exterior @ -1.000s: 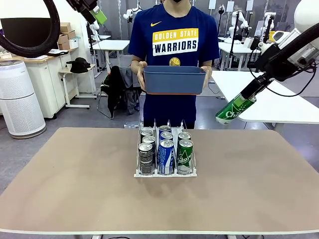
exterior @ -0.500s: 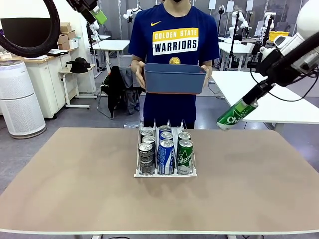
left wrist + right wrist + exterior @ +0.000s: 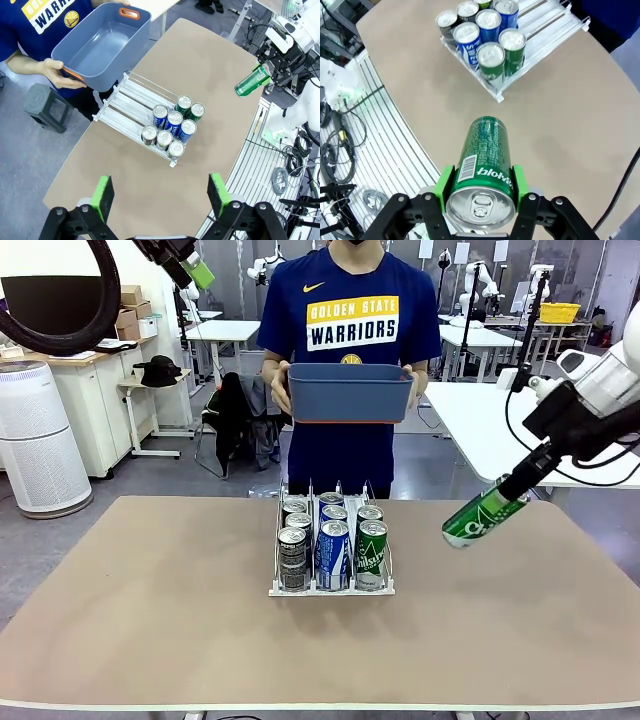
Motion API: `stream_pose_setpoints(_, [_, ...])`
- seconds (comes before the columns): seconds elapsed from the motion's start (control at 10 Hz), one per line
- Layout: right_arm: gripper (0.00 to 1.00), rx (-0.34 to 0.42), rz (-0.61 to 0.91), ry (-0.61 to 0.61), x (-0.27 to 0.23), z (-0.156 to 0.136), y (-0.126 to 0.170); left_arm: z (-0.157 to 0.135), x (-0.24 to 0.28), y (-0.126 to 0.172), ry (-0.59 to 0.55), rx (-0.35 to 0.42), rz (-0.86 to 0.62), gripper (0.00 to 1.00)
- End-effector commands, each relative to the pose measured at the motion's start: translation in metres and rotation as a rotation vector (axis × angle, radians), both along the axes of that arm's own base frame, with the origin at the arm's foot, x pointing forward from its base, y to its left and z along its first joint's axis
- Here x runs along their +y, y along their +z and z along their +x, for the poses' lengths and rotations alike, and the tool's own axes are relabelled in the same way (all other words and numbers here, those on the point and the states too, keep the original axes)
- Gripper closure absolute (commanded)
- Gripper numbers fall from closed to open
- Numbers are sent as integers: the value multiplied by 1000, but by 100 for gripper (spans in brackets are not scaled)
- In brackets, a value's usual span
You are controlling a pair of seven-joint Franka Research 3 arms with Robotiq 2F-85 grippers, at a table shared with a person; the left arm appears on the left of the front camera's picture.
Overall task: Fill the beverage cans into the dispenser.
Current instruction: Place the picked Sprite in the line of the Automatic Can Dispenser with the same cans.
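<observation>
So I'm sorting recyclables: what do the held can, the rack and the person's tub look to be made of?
The green can in the right pincer: likely aluminium, with a shiny silver pull-tab top and glossy printed body. The dispenser: seemingly clear hard plastic, see-through dividers on a white base. The tub: apparently matte blue-grey moulded plastic.

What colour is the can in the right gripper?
Green with white lettering and a silver top; the can shows best in the right wrist view, between the right gripper's pads.

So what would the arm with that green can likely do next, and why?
Probably carry it left toward the dispenser. The right gripper holds the green can tilted in the air, off to the rack's side, and the green lane has only two cans with free track behind them.
</observation>
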State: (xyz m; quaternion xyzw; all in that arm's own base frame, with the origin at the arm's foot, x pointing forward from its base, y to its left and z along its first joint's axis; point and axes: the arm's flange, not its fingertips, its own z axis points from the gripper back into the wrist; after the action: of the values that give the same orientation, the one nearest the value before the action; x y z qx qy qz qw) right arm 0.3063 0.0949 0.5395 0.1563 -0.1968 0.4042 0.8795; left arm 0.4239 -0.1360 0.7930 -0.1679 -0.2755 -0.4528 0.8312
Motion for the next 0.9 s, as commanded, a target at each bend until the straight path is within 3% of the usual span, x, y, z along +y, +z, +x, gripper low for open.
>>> stream_pose_setpoints(0.0, [42, 21, -56, -15, 7, -16, -4, -1, 2, -3, -10, -11, -17, 0])
stream_pose_setpoints(0.3, [42, 35, -62, -25, 22, -16, -27, -1, 2, -3, -10, -11, -17, 0])
stream_pose_setpoints(0.6, [42, 98, -29, -7, 44, -4, -54, -1, 2, -3, -10, -11, -17, 0])
stream_pose_setpoints(0.8, [42, 95, 6, -75, 67, 2, -70, -1, 2, -3, -10, -11, -17, 0])
